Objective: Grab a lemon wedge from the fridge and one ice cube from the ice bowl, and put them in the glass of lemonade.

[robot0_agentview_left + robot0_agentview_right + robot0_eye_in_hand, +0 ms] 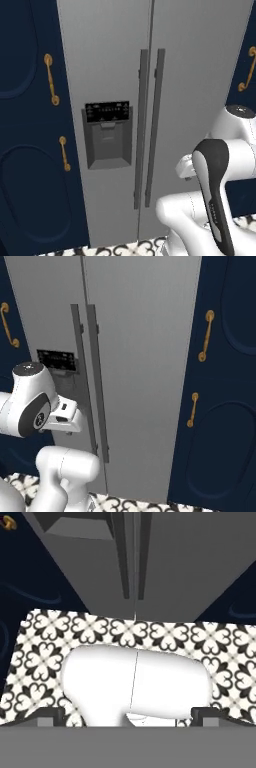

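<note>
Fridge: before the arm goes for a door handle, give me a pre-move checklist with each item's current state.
1. Fridge in front of the base, within both base views: ok.
2. Both doors shut, so the lemon wedge is not reachable yet: not ok.
3. Two dark handles unobstructed at the centre seam: ok.
4. Gripper open and empty, fingertips spread wide in the hand view: ok.
5. Gripper aimed at a handle: not ok; the hand view looks down at the patterned floor and the fridge base.
</note>
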You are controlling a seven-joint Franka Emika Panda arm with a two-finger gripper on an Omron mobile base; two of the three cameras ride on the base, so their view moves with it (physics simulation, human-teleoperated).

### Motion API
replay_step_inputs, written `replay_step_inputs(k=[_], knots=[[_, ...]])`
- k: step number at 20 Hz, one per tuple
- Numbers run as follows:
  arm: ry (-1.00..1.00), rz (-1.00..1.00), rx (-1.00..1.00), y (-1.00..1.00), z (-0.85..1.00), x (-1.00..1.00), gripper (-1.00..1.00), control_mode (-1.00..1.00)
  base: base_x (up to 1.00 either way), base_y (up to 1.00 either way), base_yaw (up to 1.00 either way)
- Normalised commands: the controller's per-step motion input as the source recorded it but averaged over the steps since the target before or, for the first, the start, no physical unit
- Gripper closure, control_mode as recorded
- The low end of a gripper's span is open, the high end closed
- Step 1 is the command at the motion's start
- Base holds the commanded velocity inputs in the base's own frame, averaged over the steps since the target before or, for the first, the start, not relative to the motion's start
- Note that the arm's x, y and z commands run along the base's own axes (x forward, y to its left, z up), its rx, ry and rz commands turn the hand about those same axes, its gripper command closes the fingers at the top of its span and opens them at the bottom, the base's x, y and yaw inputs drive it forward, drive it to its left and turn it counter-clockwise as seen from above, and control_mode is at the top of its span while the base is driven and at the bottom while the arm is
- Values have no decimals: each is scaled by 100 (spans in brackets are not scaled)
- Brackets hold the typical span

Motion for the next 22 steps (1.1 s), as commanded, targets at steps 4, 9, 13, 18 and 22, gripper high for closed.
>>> replay_step_inputs(k=[4,9,13,18,22], knots=[[0,0,0,0,0,0,-100,100,-57,24,0],[0,0,0,0,0,0,-100,100,-46,27,0],[0,0,0,0,0,0,-100,100,-32,36,0],[0,0,0,0,0,0,-100,100,-18,28,0],[0,0,0,0,0,0,-100,-100,0,0,0]])
